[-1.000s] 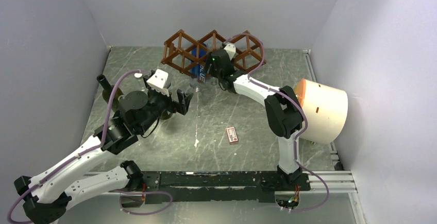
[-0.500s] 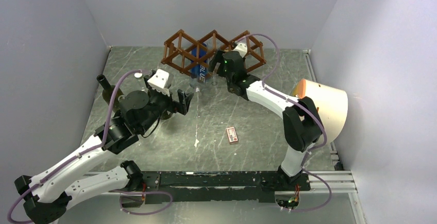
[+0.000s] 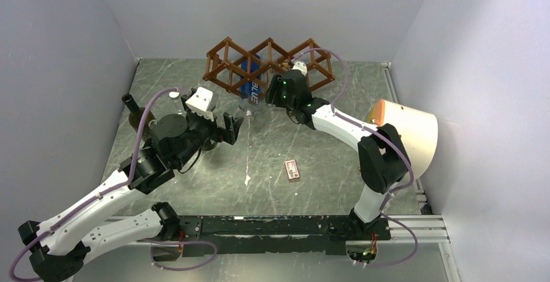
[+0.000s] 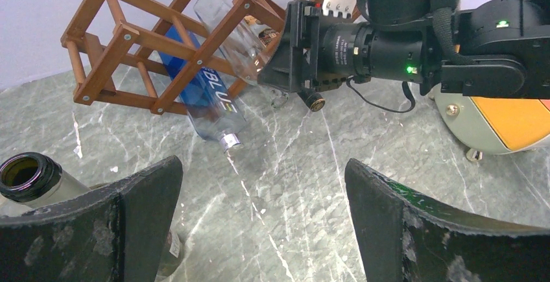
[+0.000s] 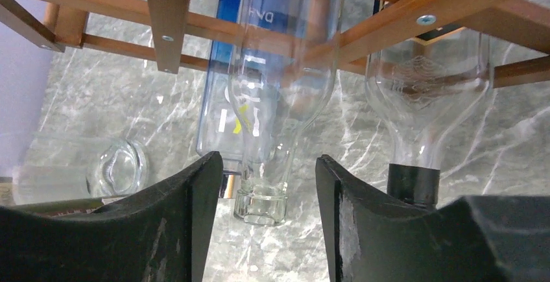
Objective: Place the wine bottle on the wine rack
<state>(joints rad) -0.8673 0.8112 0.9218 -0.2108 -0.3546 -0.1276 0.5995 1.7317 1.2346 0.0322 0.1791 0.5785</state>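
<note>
The reddish-brown wine rack [image 3: 269, 65] stands at the back of the table, also seen in the left wrist view [image 4: 123, 35] and close up in the right wrist view [image 5: 165, 16]. A blue-labelled bottle [image 5: 217, 100], a clear wine bottle [image 5: 279, 87] and a black-capped clear bottle [image 5: 425, 94] lie in its cells, necks pointing out. My right gripper [image 5: 268, 160] is open, its fingers either side of the clear bottle's neck with gaps on both sides. My left gripper [image 4: 263, 165] hangs wide open and empty over the table [image 3: 232, 128]. A dark bottle [image 4: 29, 178] stands beside its left finger.
A clear bottle stands upright left of the rack's front. A small red-and-white box [image 3: 292, 169] lies mid-table. A large cream drum with an orange face [image 3: 405, 139] sits at the right. Walls close in on three sides.
The right arm's elbow swung right and its gripper drew back slightly from the rack front. Its jaws spread wider, then narrowed around the clear bottle's neck. The left arm stayed still.
</note>
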